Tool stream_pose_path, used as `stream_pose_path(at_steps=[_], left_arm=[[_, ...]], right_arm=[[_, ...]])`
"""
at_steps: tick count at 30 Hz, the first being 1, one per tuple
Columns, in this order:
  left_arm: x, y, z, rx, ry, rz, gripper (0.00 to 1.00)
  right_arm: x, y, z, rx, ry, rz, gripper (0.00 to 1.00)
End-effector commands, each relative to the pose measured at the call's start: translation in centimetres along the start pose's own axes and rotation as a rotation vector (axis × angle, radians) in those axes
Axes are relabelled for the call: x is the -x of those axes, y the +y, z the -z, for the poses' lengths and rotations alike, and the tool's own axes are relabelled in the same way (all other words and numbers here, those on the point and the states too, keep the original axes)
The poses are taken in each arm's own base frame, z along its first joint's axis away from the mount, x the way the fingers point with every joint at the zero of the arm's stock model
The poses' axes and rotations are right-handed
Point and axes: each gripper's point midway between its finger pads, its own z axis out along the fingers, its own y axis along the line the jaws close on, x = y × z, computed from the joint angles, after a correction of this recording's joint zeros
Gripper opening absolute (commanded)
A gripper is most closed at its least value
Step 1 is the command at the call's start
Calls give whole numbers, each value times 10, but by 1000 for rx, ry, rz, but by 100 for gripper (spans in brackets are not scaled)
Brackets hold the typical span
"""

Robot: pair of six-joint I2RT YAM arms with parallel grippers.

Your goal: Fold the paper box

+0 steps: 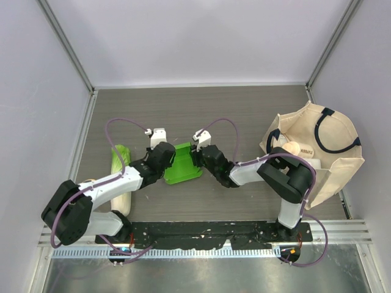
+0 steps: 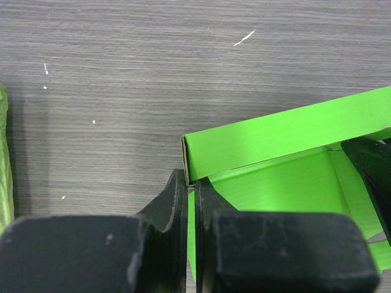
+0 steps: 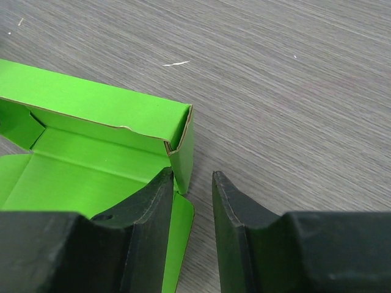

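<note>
Green paper box (image 1: 183, 166) is lying on the table (image 1: 244, 110), the left gripper (image 2: 190, 183) clamping its nine o'clock wall. The right gripper (image 3: 192, 178) is hovering, jaws parted, at its three o'clock corner. A cabbage (image 1: 121, 160) is lying beyond at nine and a tote bag (image 1: 333, 155) at three.

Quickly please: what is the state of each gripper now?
Left gripper: closed on a wall of the paper box.
Right gripper: open, gripping nothing.
</note>
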Motion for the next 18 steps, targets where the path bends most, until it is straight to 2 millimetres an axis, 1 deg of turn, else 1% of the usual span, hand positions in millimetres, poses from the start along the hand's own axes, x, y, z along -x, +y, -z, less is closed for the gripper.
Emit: stream_pose_path(at_steps=[1, 9, 14, 16, 17, 18], left_arm=[[6, -1, 3, 22, 12, 8, 0], [3, 0, 1, 44, 36, 7, 0], [1, 2, 0, 55, 41, 3, 0], [2, 1, 0, 54, 41, 9, 0], [1, 1, 0, 53, 42, 9, 0], [2, 0, 0, 51, 40, 13, 0]], right_arm=[[16, 7, -8, 38, -57, 3, 37], [22, 17, -9, 89, -78, -6, 37], [18, 19, -8, 112, -75, -34, 38], [18, 18, -10, 103, -72, -37, 35], [14, 17, -11, 101, -63, -35, 33], [16, 18, -13, 103, -64, -37, 32]])
